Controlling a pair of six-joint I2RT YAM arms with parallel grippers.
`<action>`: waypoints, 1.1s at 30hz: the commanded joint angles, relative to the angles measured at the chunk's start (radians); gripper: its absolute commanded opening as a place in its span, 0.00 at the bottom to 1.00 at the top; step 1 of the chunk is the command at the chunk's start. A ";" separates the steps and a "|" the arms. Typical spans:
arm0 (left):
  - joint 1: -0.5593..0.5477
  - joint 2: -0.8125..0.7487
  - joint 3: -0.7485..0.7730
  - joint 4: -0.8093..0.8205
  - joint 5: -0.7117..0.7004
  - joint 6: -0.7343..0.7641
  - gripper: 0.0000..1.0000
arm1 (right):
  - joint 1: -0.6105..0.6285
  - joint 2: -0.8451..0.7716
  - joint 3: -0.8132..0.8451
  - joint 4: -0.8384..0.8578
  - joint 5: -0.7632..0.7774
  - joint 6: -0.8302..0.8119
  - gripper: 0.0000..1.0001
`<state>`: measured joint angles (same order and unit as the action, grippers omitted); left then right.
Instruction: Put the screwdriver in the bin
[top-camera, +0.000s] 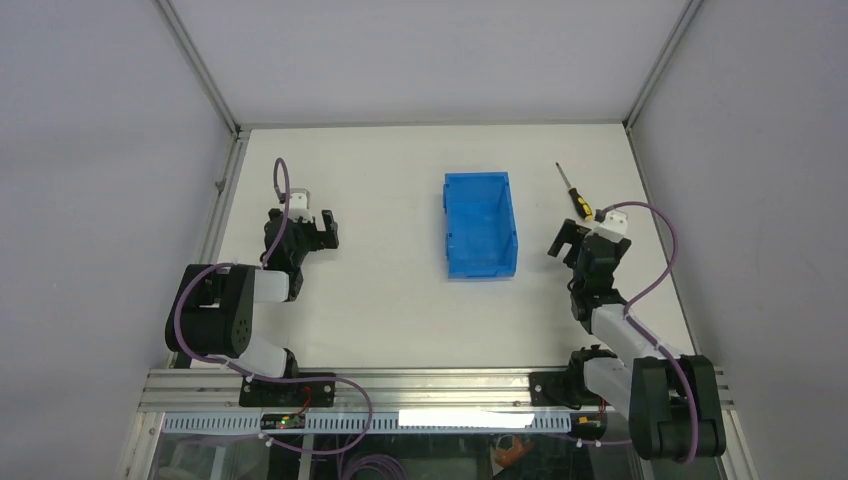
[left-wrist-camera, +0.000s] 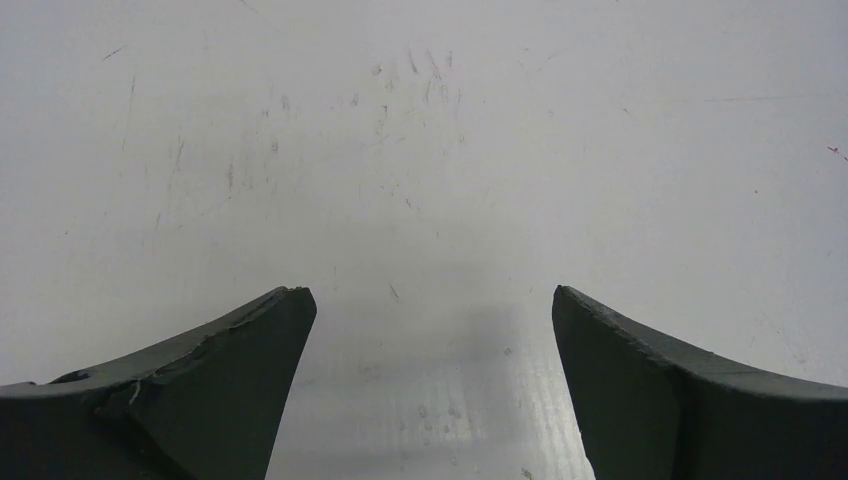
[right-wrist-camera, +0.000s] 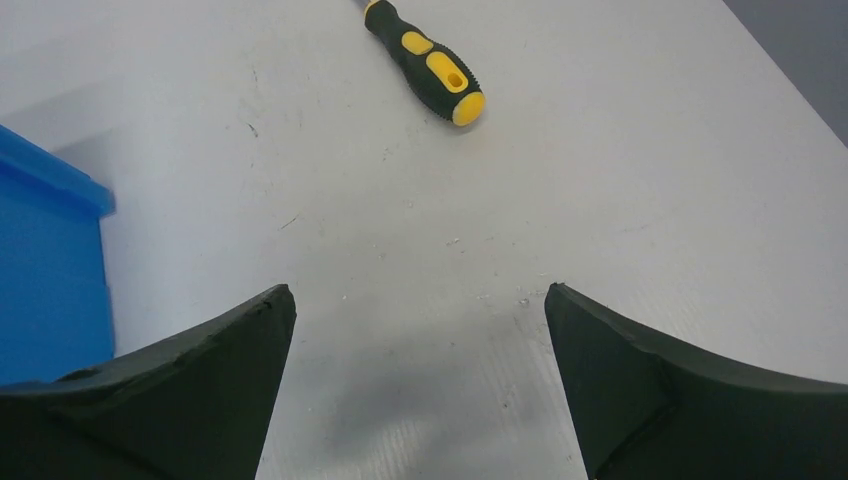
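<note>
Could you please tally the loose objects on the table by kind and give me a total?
Screwdriver: 1
Blue bin: 1
Total: 2

Right wrist feed. My right gripper (right-wrist-camera: 418, 292) hangs over the white table (right-wrist-camera: 620, 190), jaws spread wide. Both dark fingers (right-wrist-camera: 190, 390) frame the bottom of the view. Lightly scuffed tabletop shows in the gap, with a soft shadow on it.

The screwdriver (right-wrist-camera: 425, 62) lies flat on the table ahead of the gripper, apart from it and roughly in line with the gap. I see only the black-and-yellow handle. Its yellow butt end points back toward the gripper and a little right; the rest runs out past the top edge.

The bin (right-wrist-camera: 45, 270), bright blue, sits to the gripper's left, just beside the left finger, one corner visible. It is well apart from the screwdriver.
</note>
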<state>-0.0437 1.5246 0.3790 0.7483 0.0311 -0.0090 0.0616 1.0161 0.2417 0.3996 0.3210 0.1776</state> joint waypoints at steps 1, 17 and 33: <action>0.005 -0.018 0.006 0.049 0.009 -0.002 0.99 | 0.003 0.002 0.033 0.032 0.007 -0.003 0.99; 0.005 -0.018 0.006 0.050 0.010 -0.002 0.99 | 0.003 0.458 0.976 -1.043 -0.024 0.103 0.99; 0.005 -0.018 0.006 0.049 0.010 -0.003 0.99 | -0.059 1.070 1.497 -1.213 -0.017 -0.285 0.99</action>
<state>-0.0437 1.5246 0.3790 0.7483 0.0311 -0.0090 0.0273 2.0693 1.6741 -0.7948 0.3481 0.0307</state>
